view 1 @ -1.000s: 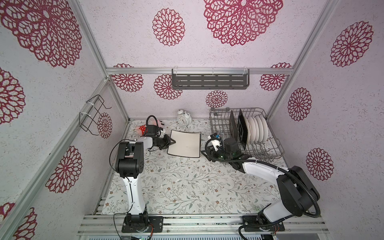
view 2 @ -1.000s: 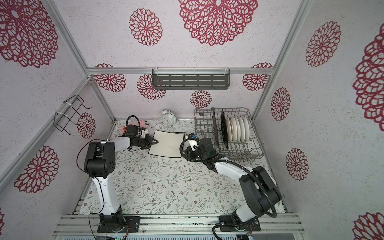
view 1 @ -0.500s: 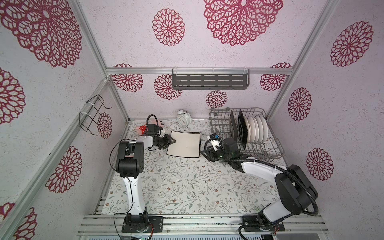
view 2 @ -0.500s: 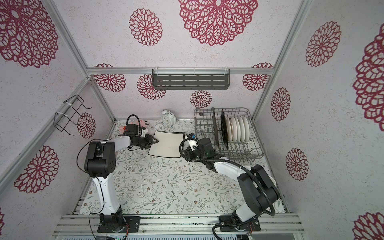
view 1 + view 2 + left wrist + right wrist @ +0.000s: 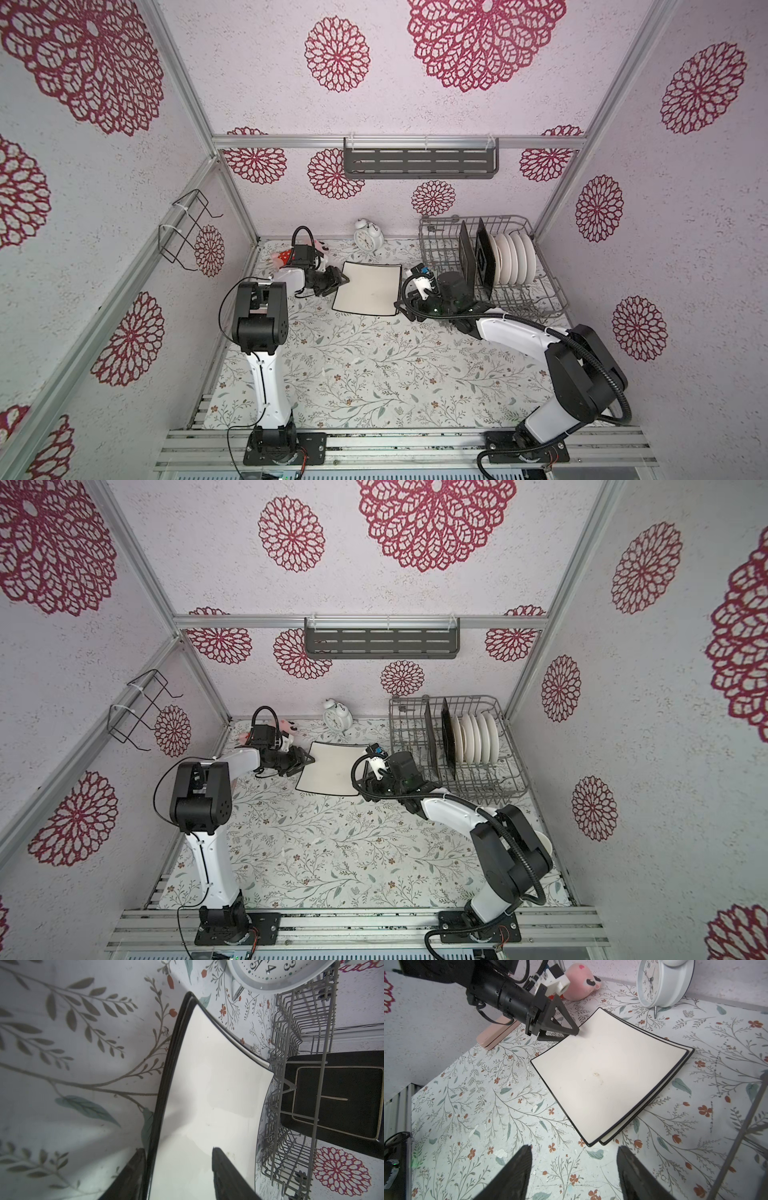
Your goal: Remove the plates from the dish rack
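Left gripper: jaws apart, straddling the rim of the square white black-edged plates. One finger lies outside the rim near the cloth, and the other sits over the white face. There is clear slack, so I read this as no clamp. The plates lie flat on the floral tablecloth, between the two arms and just beside the dish rack. This is probably the set-down spot, close enough that a short carry clears the wire.

Right gripper: jaws wide with nothing between them, hovering over bare cloth just off the plates' near corner. It seems to be standing by, or about to turn to the rack.

The rack is at the back right against the wall. Two square plates with black backs stand upright between the tines. A row of round white plates is beside them, on the side away from the arms. They stand on edge, so a rim is offered to a pinch from above. Judged well short of done.

View differences:
- In both top views the set-down pile looks like a single plate.
- The right wrist view shows two plates, the lower one offset and peeking out along two edges, plus a small brown speck mid-face.
- The left wrist view shows the doubled black rim, and a black plate back with its foot ring through the rack wire.
- Only the top views show the full rack load.

The alarm clock and pink plush toy are at the back, apart from the plates.
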### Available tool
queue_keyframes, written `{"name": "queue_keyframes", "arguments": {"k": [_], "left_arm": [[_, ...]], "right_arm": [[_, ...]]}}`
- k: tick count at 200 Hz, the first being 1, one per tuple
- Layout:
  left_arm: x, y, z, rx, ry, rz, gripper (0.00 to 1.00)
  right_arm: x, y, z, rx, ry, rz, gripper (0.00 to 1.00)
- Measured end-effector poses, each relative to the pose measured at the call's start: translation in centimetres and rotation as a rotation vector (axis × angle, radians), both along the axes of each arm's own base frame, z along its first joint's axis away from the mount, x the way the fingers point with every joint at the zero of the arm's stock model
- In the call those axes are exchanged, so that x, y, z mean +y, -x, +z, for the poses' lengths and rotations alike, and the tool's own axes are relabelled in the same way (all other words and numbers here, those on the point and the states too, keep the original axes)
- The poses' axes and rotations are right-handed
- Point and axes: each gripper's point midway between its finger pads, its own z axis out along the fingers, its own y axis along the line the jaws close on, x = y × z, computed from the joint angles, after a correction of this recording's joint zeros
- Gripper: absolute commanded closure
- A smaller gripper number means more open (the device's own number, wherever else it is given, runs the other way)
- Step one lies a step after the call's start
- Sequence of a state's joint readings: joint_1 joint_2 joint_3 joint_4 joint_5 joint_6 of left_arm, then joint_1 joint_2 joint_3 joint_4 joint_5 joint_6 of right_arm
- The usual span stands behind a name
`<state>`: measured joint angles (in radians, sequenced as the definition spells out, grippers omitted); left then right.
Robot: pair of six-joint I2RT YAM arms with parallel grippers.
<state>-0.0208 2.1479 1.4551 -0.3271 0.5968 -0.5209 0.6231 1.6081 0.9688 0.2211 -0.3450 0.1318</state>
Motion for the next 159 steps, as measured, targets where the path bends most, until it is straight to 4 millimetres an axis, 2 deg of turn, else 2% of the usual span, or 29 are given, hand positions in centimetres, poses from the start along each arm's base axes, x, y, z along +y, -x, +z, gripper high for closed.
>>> {"name": "queue_keyframes", "arguments": {"k": [37, 72, 78, 93, 101, 120, 159], "left_arm": [[0.0, 0.0, 0.0, -0.004, -0.002, -0.003, 0.44], [0.2, 0.3, -0.2, -0.001, -0.026, -0.018, 0.39], [0.3, 0.4, -0.3, 0.001, -0.037, -0.024, 0.35], [0.7, 0.9, -0.3, 0.006, -0.077, -0.038, 0.10], [1.0, 1.2, 0.0, 0.005, -0.102, -0.047, 0.05], [1.7, 1.9, 1.7, -0.022, -0.169, -0.079, 0.05], [2.5, 3.1, 9.1, -0.206, -0.319, -0.203, 0.07]], "right_arm": [[0.6, -0.6, -0.5, 0.061, -0.003, -0.018, 0.26], [1.5, -2.4, 0.9, 0.123, -0.036, -0.082, 0.25], [1.7, -2.9, 1.3, 0.132, -0.040, -0.099, 0.25], [2.1, -3.9, 2.0, 0.153, -0.052, -0.132, 0.25], [2.3, -4.4, 2.3, 0.165, -0.057, -0.148, 0.24], [2.8, -5.4, 2.4, 0.195, -0.056, -0.177, 0.24], [3.1, -7.3, 0.2, 0.256, 0.003, -0.237, 0.22]]}}
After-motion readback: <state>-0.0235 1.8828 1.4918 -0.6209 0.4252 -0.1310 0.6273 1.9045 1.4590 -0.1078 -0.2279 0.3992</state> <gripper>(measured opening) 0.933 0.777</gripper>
